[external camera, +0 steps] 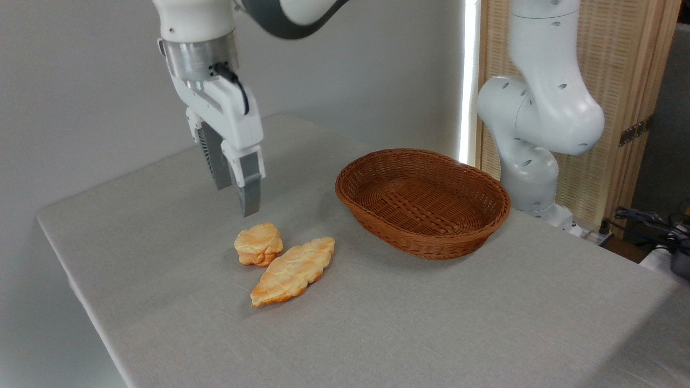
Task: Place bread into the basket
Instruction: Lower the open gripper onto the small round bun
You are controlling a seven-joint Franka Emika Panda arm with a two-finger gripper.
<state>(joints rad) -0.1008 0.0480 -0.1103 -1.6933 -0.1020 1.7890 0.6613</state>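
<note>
On the grey table (485,323), left of centre, the bread (259,244) is seen lying free: a small lumpy golden bun with a pale layered top. Just beside it, to its lower right, a longer leaf-shaped pastry (292,271) is laid; whether the two touch cannot be told, though they look very close.

Gripper (240,198) noted above the bread, a little behind it, pointed down, clear of the bun. Nothing is held. Two fingers are seen one behind the other from this angle, with a clear gap between them; the jaws are judged to be apart, though just how wide cannot be read.

Basket (469,229) placed well apart to the right, oval, reddish-brown wicker, near the arm's white base (533,161). Its floor is bare; no bread is inside.

Progress, as judged: early. The bun is not yet grasped and not yet lifted. Left to be done: descent onto the bun, closing on it without the neighbouring pastry being caught, lift, carry rightward over the rim, release. The close pastry is marked as the main hazard.
</note>
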